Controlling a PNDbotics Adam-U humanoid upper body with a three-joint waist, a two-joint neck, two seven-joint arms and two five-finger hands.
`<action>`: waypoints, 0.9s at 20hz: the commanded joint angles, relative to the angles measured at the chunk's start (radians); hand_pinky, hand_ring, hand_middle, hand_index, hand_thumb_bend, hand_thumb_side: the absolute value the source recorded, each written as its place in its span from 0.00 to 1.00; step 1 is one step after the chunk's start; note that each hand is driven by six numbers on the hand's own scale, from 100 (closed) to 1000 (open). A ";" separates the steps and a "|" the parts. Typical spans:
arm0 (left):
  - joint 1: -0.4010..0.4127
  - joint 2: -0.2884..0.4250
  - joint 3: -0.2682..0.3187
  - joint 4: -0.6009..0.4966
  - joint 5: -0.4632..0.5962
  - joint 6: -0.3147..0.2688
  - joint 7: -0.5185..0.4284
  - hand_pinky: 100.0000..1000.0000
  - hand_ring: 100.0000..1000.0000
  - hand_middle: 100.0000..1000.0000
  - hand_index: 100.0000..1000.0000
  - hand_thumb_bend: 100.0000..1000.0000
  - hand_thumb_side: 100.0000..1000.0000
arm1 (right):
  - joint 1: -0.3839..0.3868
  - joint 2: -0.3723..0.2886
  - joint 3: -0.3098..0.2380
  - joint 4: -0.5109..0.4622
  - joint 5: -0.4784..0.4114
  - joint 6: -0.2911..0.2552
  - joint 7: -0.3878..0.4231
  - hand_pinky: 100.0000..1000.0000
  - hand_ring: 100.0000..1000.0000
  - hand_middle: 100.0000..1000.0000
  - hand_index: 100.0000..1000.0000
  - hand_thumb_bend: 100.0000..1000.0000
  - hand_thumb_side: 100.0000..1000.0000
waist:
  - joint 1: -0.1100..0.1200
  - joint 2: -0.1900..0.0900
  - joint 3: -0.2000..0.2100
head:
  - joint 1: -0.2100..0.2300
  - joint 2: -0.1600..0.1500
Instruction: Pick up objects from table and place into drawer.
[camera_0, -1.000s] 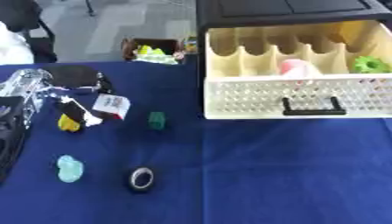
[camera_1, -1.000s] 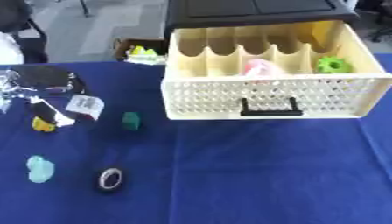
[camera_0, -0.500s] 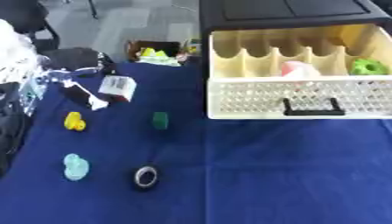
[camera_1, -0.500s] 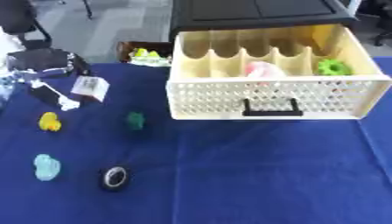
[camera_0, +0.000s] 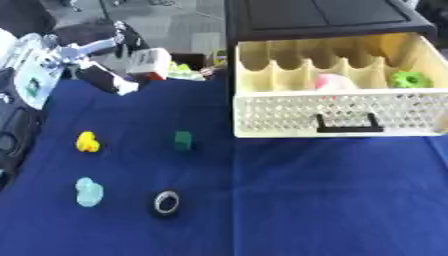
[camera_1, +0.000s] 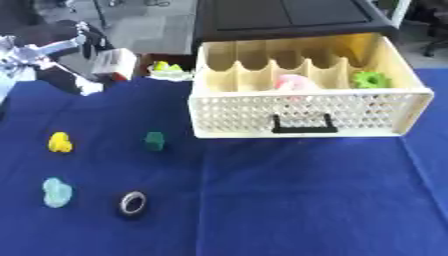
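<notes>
Left hand (camera_0: 66, 52): I am holding the small white-and-red box (camera_0: 149, 64) aloft, far left of the drawer (camera_0: 337, 107) | handling: seemingly light, stiff carton; pinching its flat sides.

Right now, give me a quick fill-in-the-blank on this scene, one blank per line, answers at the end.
1. The left hand holds a small white and red box above the table's ____ edge.
2. The drawer stands ____, with a pink item and a green item inside.
3. Beside the pale teal object lies a black ____.
4. The yellow object lies to the ____ of the dark green block.

Answers: far; open; ring; left
</notes>
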 joint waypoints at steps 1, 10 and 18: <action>-0.041 0.003 0.007 -0.047 0.077 -0.112 -0.193 0.43 0.54 0.44 0.53 0.00 0.18 | -0.008 -0.013 0.000 -0.011 -0.005 0.004 0.003 0.87 0.65 0.47 0.75 0.00 1.00 | -0.002 -0.030 0.002 | -0.003 0.003; -0.081 -0.029 0.005 -0.127 0.211 -0.009 -0.245 0.42 0.53 0.43 0.53 0.00 0.17 | -0.004 -0.006 0.004 -0.011 -0.008 0.012 0.008 0.87 0.65 0.47 0.75 0.00 1.00 | 0.006 -0.040 0.004 | -0.005 0.009; -0.094 -0.067 -0.027 -0.207 0.287 0.117 -0.227 0.41 0.52 0.42 0.52 0.00 0.16 | -0.006 0.000 0.011 -0.011 -0.011 0.016 0.016 0.88 0.65 0.47 0.75 0.00 1.00 | 0.012 -0.040 0.003 | -0.013 0.005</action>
